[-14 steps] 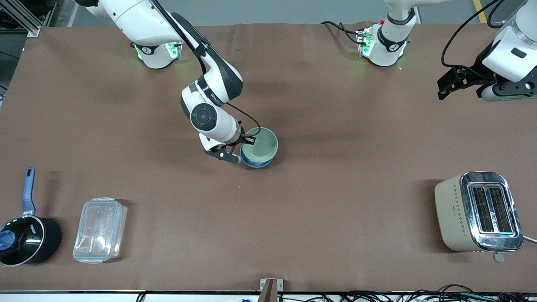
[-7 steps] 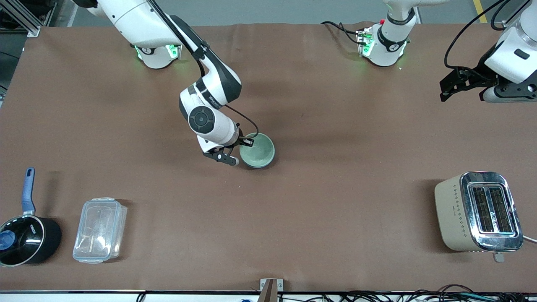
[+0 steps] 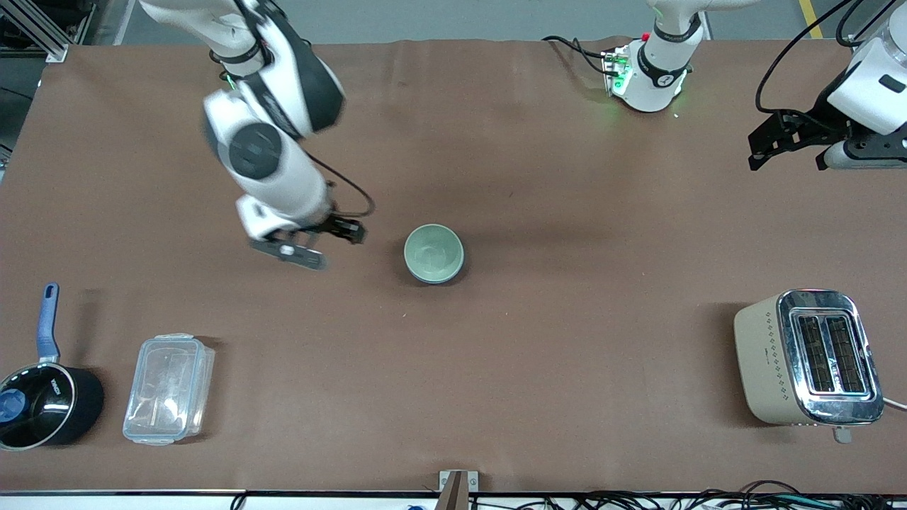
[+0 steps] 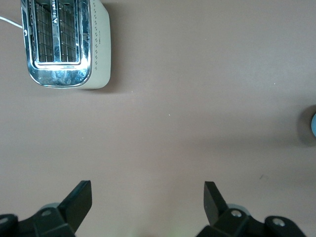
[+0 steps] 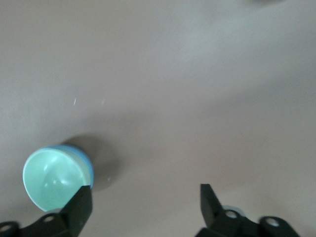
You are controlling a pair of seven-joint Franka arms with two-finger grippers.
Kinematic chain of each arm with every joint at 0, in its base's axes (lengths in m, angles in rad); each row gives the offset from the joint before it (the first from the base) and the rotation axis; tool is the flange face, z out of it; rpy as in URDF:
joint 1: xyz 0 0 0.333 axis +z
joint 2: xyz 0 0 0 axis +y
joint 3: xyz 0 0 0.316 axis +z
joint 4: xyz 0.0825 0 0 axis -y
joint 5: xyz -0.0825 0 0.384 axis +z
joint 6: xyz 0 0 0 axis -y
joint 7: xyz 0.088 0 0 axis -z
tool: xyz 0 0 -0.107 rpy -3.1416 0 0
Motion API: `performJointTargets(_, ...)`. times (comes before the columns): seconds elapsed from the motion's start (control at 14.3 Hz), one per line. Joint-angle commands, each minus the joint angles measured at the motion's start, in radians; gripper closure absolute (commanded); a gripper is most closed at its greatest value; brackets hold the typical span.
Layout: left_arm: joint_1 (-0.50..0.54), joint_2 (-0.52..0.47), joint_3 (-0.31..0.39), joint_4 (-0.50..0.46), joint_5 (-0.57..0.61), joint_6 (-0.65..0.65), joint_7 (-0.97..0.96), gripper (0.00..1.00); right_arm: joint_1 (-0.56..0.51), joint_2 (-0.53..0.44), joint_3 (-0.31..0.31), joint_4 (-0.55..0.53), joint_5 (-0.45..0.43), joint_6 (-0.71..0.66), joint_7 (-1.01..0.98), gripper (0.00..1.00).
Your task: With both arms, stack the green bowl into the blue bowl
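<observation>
The pale green bowl sits nested inside the blue bowl at the middle of the table; only a thin blue rim shows round it. In the right wrist view the green bowl shows with the blue bowl's edge beside it. My right gripper is open and empty, raised above the table beside the bowls toward the right arm's end; it also shows in the right wrist view. My left gripper is open and empty, held high at the left arm's end; it also shows in the left wrist view.
A beige toaster stands toward the left arm's end, near the front camera; it shows in the left wrist view too. A clear plastic box and a black saucepan with a blue handle sit toward the right arm's end.
The right gripper set the green bowl down into the blue bowl, let go of its rim, then rose and drew back toward the right arm's end. The left arm shifted slightly.
</observation>
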Motion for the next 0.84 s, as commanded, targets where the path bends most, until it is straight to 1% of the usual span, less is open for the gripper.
performJointTargets(0.0, 0.002, 0.020, 0.008, 0.023, -0.003, -0.002, 0.037, 0.00, -0.138, -0.141, 0.007, -0.046, -0.025, -0.023, -0.219, 0.00)
performJointTargets(0.07, 0.002, 0.020, 0.009, 0.023, -0.004, -0.002, 0.038, 0.00, -0.174, -0.166, -0.006, -0.025, -0.026, -0.063, -0.320, 0.00)
performJointTargets(0.21, 0.002, 0.020, 0.009, 0.023, -0.003, -0.002, 0.037, 0.00, -0.174, -0.181, -0.130, 0.072, -0.026, -0.181, -0.497, 0.00)
performJointTargets(0.28, 0.002, 0.024, 0.009, 0.023, -0.001, -0.002, 0.037, 0.00, -0.174, -0.180, -0.182, 0.122, -0.014, -0.233, -0.578, 0.00)
performJointTargets(0.35, 0.002, 0.024, 0.009, 0.023, -0.001, -0.002, 0.037, 0.00, -0.177, -0.178, -0.219, 0.175, -0.011, -0.278, -0.674, 0.00)
performJointTargets(0.49, 0.002, 0.026, 0.009, 0.023, -0.001, -0.002, 0.038, 0.00, -0.185, -0.172, -0.227, 0.254, -0.011, -0.344, -0.735, 0.00)
performJointTargets(0.63, 0.002, 0.027, 0.009, 0.023, -0.001, -0.002, 0.038, 0.00, -0.203, -0.170, -0.221, 0.261, 0.001, -0.369, -0.720, 0.00)
performJointTargets(0.77, 0.001, 0.032, 0.009, 0.023, 0.000, -0.002, 0.038, 0.00, -0.225, -0.170, -0.220, 0.261, 0.064, -0.353, -0.721, 0.00)
